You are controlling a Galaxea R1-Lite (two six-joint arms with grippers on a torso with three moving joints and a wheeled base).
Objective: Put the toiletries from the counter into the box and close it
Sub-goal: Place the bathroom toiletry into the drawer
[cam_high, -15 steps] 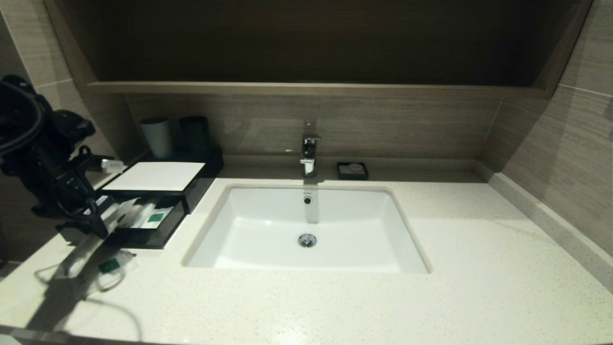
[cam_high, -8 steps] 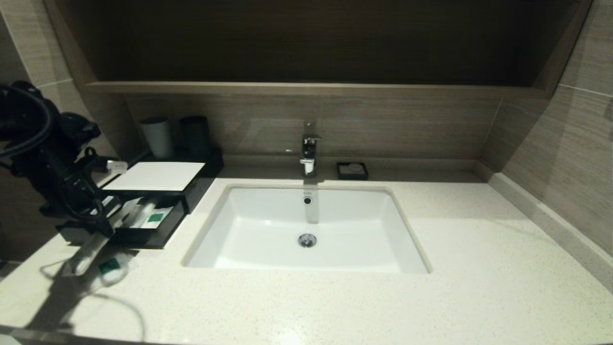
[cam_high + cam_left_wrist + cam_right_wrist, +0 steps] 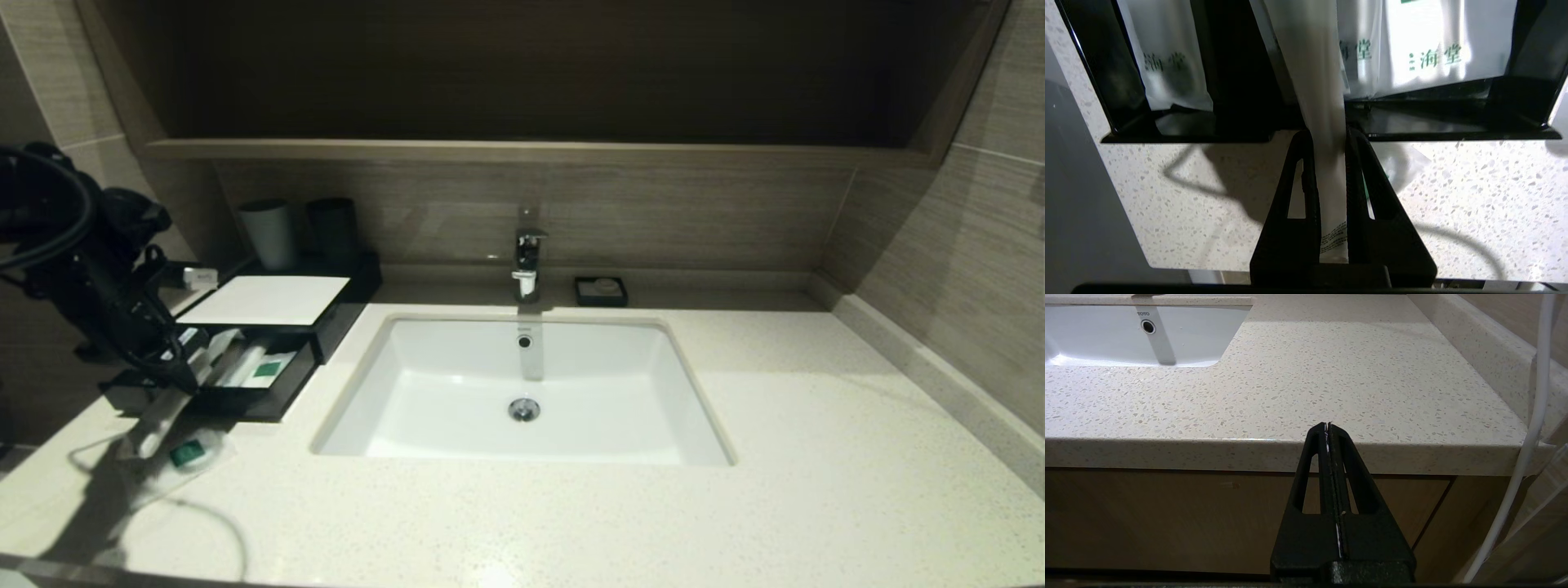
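You have the counter (image 3: 571, 506) stretching wide around the sink (image 3: 522, 392), and the box (image 3: 269, 327) sits at its far left with the drawer (image 3: 245, 384) pulled out toward you, which is why packets can go in from the front. Behind the box stand two cups (image 3: 298, 233), out of the way.

Your left gripper (image 3: 1327, 139) hangs just at the drawer's front edge, its jaws nearly closed and pinched on a long thin packet (image 3: 1323, 102). It grips the packet near its middle, so one end reaches forward over the drawer's lip; that hold likely lets you lay it lengthwise among the packets already inside (image 3: 1412, 53). One of them, a short sachet with a green label (image 3: 265, 371), lies flat at the drawer's right side.

A further packet (image 3: 184, 453) with a green label lies on the counter just in front of the drawer, so you are not yet ready to close it.

Your right gripper (image 3: 1329, 426) is parked at the counter's front edge, fingers pressed together on nothing.
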